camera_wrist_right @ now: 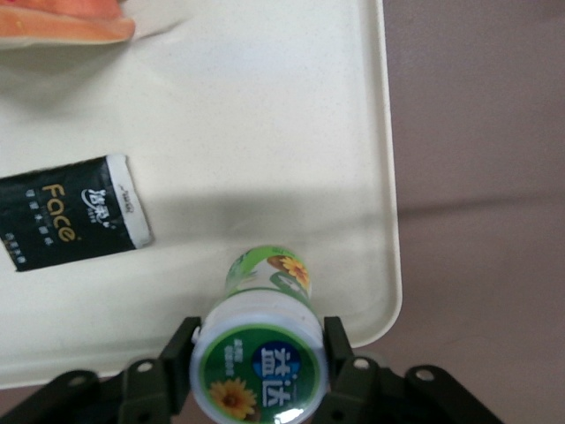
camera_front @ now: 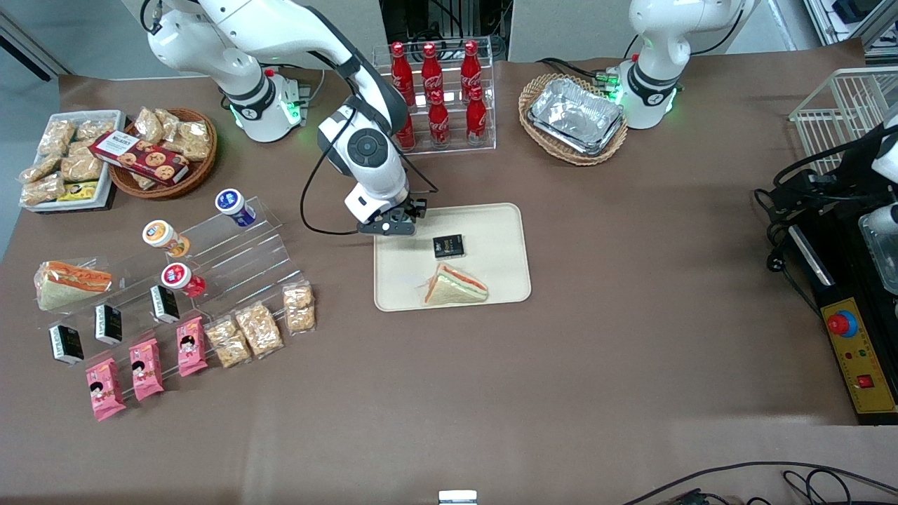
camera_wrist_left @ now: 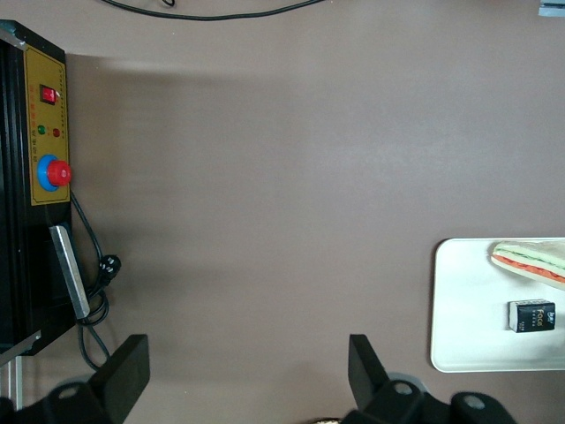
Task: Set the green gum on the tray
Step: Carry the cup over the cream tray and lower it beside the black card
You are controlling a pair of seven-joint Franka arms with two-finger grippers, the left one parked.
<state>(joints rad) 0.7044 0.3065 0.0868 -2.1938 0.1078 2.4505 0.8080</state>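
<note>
I see my gripper (camera_wrist_right: 260, 358) opening around the small green-bodied gum bottle with its white round lid (camera_wrist_right: 259, 367), over a corner of the cream-beige rectangular tray (camera_front: 494, 231); its long axis points straight down at bare tray beside 1 black packet (camera_wrist_right: 71, 210).

We see the green gum (camera_wrist_right: 263, 349), a small cylindrical bottle with a green body and a white round lid whose label shows a sunflower and a blue patch with white characters. It stands on the tray (camera_wrist_right: 265, 115), at the corner of it nearest the red bottle rack, its lid between the two opening fingers of the gripper (camera_front: 394, 226). The tray (camera_front: 491, 231) is a large flat cream-beige rectangle with rounded corners and a low rim, lying flat on the brown table, nearer the front camera than the rack.
</note>
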